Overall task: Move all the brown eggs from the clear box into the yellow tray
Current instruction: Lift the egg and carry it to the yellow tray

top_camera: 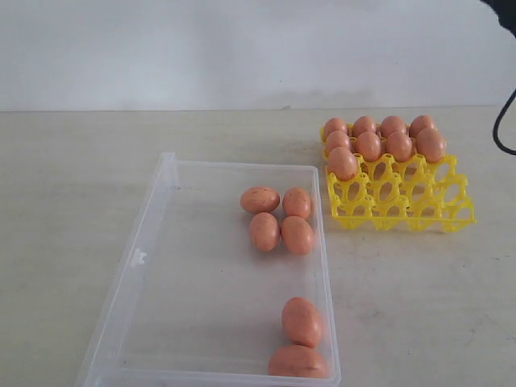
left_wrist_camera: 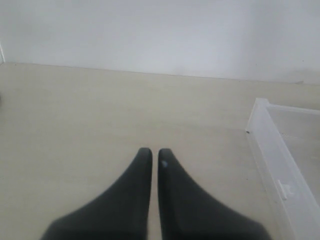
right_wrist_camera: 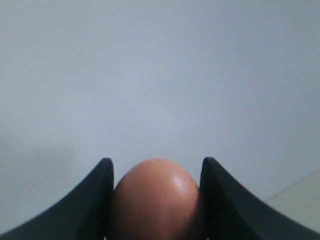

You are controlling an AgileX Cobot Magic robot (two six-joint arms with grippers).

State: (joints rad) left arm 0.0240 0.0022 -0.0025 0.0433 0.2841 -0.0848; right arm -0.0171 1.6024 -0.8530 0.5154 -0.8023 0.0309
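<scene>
Nearest me, six brown eggs (top_camera: 297, 235) lie in the clear box (top_camera: 153, 211), lower middle of the exterior frame, and my left gripper (left_wrist_camera: 151, 150) sits pinched shut on nothing near the box's corner. Farther back, upper right, the yellow tray (top_camera: 403, 211) has nine seated. My right gripper (right_wrist_camera: 156, 161) clamps a tenth egg (right_wrist_camera: 155, 200), long axis pointing out between the jaws; that arm looks nearer the tray, whose free cups are on its near side.

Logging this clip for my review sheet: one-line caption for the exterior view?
Six brown eggs lie in the clear box; nine sit in the yellow tray.
</scene>
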